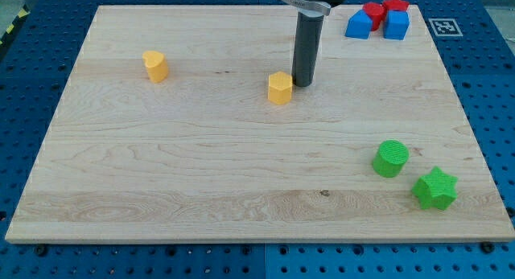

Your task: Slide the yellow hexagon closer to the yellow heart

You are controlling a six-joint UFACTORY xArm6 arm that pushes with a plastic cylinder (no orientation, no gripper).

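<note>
The yellow hexagon (279,88) sits near the middle of the wooden board, toward the view's top. The yellow heart (156,66) lies well to its left, near the board's upper left. My tip (302,85) rests on the board just to the right of the yellow hexagon, touching it or nearly so. The dark rod rises straight up from there to the view's top edge.
Two blue blocks (360,24) (396,25) and two red blocks (373,12) (395,4) cluster at the board's top right. A green cylinder (391,158) and a green star (435,188) sit at the lower right. The board (201,174) lies on a blue perforated table.
</note>
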